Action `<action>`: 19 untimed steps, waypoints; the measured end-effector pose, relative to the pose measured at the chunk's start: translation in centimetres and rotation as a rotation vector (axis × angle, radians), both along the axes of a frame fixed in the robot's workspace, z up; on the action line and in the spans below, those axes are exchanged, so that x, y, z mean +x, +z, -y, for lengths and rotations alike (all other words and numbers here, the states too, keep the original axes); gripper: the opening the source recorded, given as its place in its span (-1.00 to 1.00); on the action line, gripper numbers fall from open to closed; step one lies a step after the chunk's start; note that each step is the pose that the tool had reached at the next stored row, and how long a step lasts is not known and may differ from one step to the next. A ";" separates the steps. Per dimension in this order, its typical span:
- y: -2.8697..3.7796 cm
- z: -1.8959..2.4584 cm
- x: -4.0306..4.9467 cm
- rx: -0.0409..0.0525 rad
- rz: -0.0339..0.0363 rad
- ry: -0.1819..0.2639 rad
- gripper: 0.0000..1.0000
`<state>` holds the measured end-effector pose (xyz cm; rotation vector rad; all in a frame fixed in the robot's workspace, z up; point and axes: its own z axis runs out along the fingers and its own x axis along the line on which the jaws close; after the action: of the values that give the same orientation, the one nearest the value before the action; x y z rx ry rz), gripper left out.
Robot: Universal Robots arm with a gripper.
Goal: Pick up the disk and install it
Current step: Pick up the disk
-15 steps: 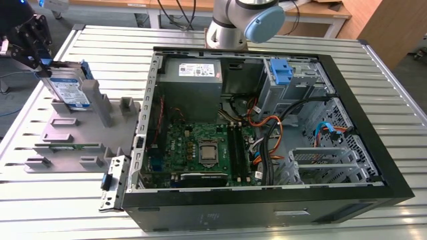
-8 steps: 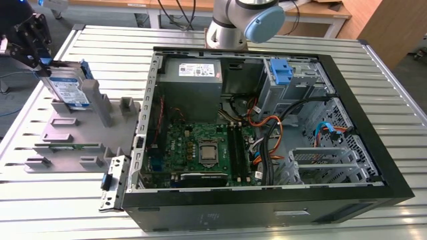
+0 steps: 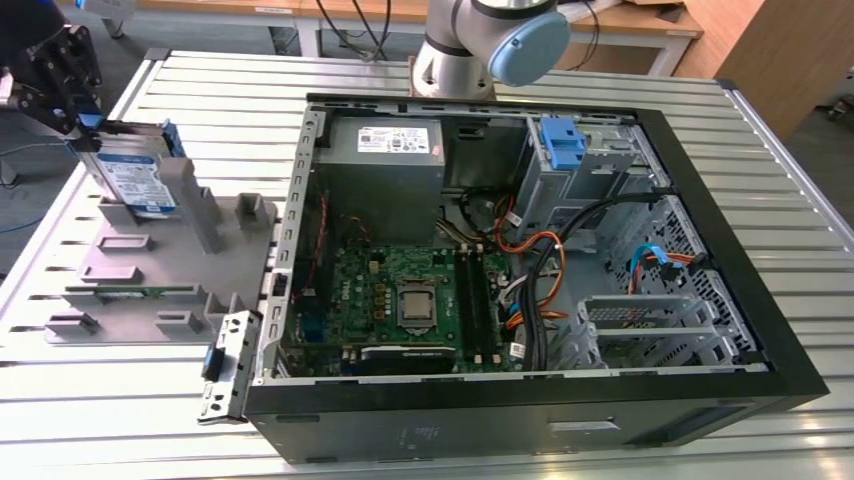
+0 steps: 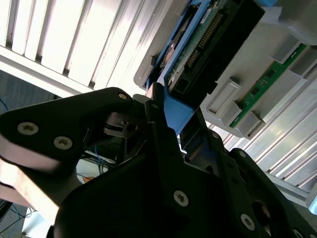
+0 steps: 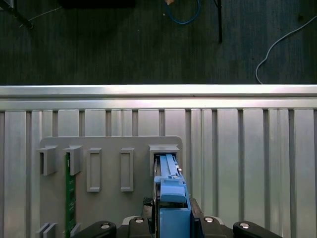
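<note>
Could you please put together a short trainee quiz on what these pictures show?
1. True or false: the disk lies flat inside the computer case.
2. What is the gripper clamped on? A) an orange cable B) the disk's blue rail C) a fan
3. Fill in: the grey holder sits at the exterior view's ____ of the case.
Key: 1 false, it stands upright at the holder; 2 B; 3 left.
</note>
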<state>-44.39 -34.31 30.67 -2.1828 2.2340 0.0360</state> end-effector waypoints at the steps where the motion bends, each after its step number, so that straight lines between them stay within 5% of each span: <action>1: 0.01 0.00 0.00 -0.0001 -0.0002 0.000 -0.26; 19: 0.00 0.00 -0.06 -0.0005 -0.0002 0.000 -0.11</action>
<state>-44.46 -34.31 30.67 -2.1830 2.2344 0.0357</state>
